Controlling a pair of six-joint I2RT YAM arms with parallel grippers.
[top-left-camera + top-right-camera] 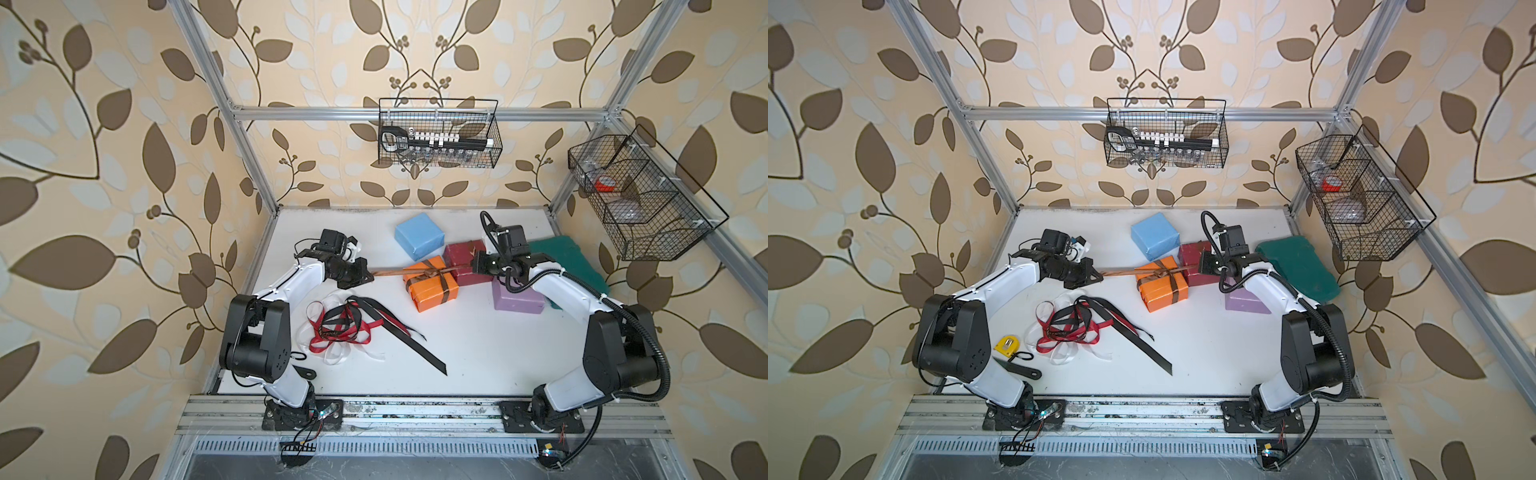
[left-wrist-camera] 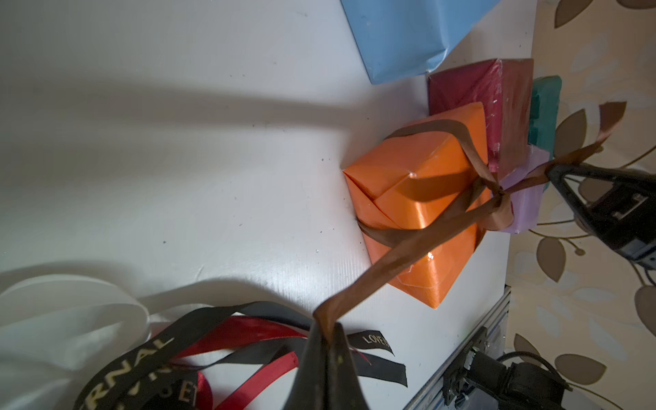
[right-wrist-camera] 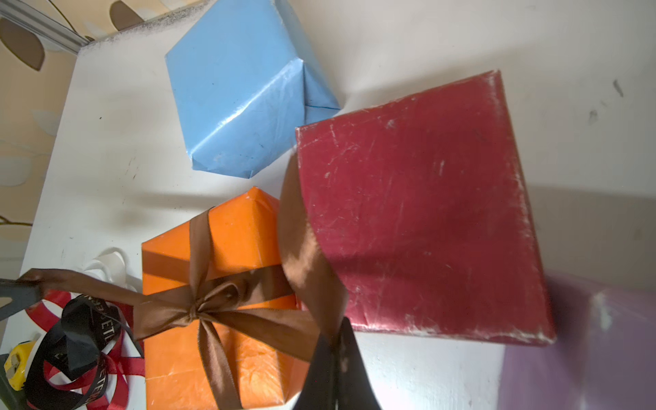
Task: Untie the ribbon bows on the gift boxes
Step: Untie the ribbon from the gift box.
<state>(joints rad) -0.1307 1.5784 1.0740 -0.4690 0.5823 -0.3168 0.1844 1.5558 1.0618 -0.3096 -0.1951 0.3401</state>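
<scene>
**Gripper state.** You had both claws clenched on one ribbon. The left gripper (image 1: 371,274) grasped one tail of the brown ribbon (image 1: 390,272), and the left wrist view showed that tail pinched at the very tip of the closed jaws. The right gripper (image 1: 473,264) grasped the other tail, hanging above the near edge of the dark red box (image 1: 461,253). In the right wrist view, the free end of that tail stood up past the jaws.

**Ribbon.** In both top views the brown ribbon ran taut in a nearly straight line from claw to claw, passing over the top of the orange box (image 1: 432,286). Its knot sat on that top face, and its bands were wrapped crosswise around the box.

**Boxes.** You had the orange box near the middle of the table (image 1: 478,353), just beside the dark red box. The light blue box (image 1: 419,235) lay behind both, toward the back wall. The lilac box (image 1: 517,299) sat beside the dark red one, partly hidden by the right arm.

**Loose ribbons.** The red ribbon (image 1: 332,336), the black ribbon (image 1: 399,336) and the white ribbon (image 1: 332,353) lay tangled on the table by the left arm — apart from all four boxes.

**Other item.** The dark green case (image 1: 573,253) lay at the table's right edge, behind the right arm.
</scene>
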